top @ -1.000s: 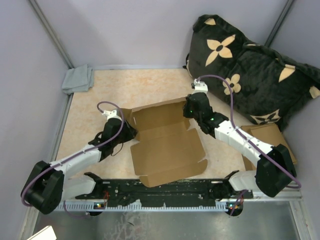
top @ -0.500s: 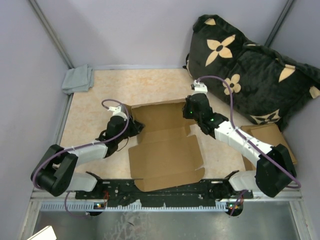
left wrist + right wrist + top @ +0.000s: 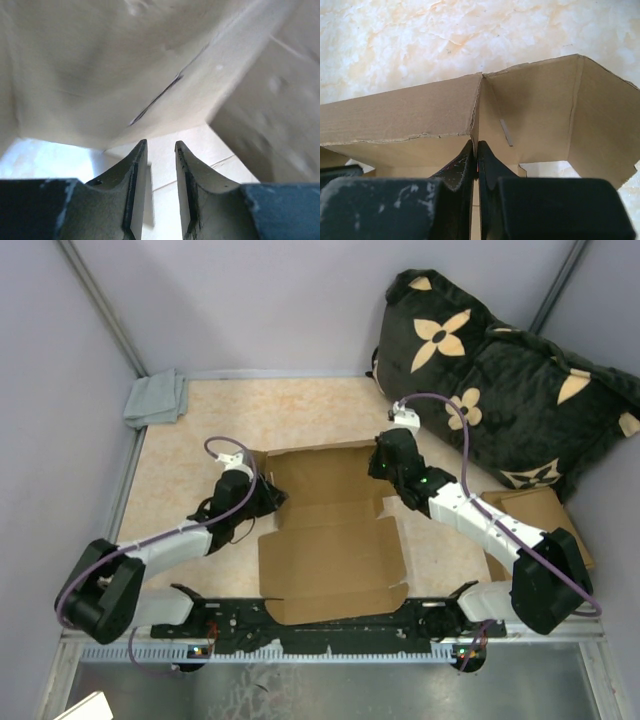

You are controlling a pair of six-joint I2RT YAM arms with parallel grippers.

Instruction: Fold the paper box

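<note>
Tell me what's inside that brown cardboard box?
Only bare cardboard shows inside the paper box: floor panels and raised walls, no contents. From above, the left gripper and right gripper hide the spots beneath them.

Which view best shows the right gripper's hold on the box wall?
Right wrist: the right gripper is pinched shut on an upright wall of the paper box, and the contact is plain. Top external shows the whole box but not the contact. Left wrist shows only the left gripper's open fingers, cardboard and the table.

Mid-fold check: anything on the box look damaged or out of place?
Only minor wear: the paper box has a ragged, frayed lower edge on the raised wall beside the right gripper, seen in the right wrist view. Nothing else stands out.
</note>
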